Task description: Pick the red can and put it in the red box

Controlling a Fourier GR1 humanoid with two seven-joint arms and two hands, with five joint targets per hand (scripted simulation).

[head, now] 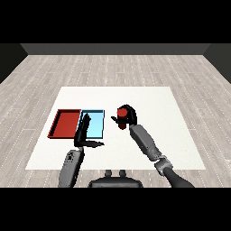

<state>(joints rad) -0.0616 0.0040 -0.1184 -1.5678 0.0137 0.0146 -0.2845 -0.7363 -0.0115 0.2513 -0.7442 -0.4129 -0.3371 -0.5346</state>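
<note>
White table (149, 149) bears red tray (66, 124), light blue tray (95, 125).

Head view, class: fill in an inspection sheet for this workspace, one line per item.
Surface: white table on a grey plank floor.
Job's things: red can held right of the trays; red tray holds nothing; light blue tray beside it.
Clutter: nothing seen.
Robot hands: right robot hand curled round the can; left robot hand open, fingers straight, over the blue tray.
Cables: nothing seen.
Surroundings: dark walls.

Red can (121, 118) right of trays
</note>
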